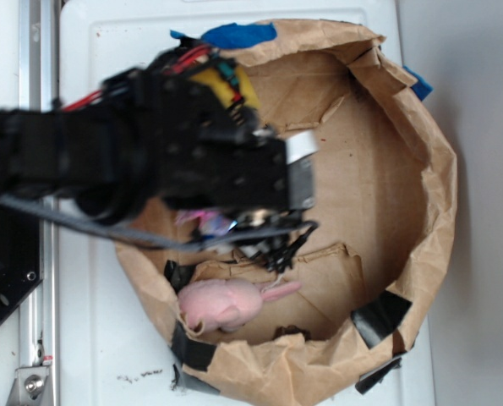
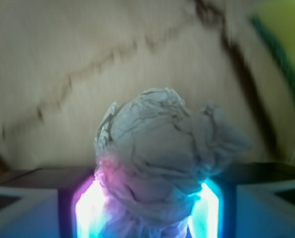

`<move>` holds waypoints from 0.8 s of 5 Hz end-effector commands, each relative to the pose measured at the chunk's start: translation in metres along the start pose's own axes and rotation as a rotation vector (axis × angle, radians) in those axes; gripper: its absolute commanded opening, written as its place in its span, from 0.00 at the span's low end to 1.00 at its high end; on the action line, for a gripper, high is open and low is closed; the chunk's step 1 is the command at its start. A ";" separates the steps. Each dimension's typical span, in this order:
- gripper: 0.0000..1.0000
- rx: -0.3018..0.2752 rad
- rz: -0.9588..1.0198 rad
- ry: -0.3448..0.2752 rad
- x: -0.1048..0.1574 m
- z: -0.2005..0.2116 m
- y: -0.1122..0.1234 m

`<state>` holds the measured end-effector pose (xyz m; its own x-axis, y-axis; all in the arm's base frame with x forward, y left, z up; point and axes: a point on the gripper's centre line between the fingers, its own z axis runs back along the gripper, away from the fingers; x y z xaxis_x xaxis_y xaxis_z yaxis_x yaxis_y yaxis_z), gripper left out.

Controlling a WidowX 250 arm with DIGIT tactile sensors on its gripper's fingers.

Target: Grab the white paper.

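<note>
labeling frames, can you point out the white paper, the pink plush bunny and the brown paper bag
white paper (image 2: 162, 148): wrist view, middle of the crumpled wad
pink plush bunny (image 1: 221, 304): exterior view, its body
brown paper bag (image 1: 441, 199): exterior view, right rim

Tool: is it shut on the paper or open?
Shut on the paper: in the wrist view the wad sits pinched between both lit fingers of the tool, touching each.

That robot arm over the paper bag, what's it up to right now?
The gripper is closed around the white paper, a crumpled wad seen up close in the wrist view with a lit finger on each side. From the exterior view, the arm reaches over the brown paper bag, hiding the wad. A pink plush bunny lies untouched inside the bag.
</note>
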<state>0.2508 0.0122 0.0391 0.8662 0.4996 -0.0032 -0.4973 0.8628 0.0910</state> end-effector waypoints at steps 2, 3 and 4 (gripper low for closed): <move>0.00 -0.040 -0.343 -0.118 0.010 0.134 -0.007; 0.00 -0.032 -0.369 -0.197 0.015 0.161 -0.006; 0.00 -0.063 -0.369 -0.231 0.028 0.165 -0.001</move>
<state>0.2817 0.0075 0.1830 0.9847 0.1195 0.1270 -0.1291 0.9891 0.0703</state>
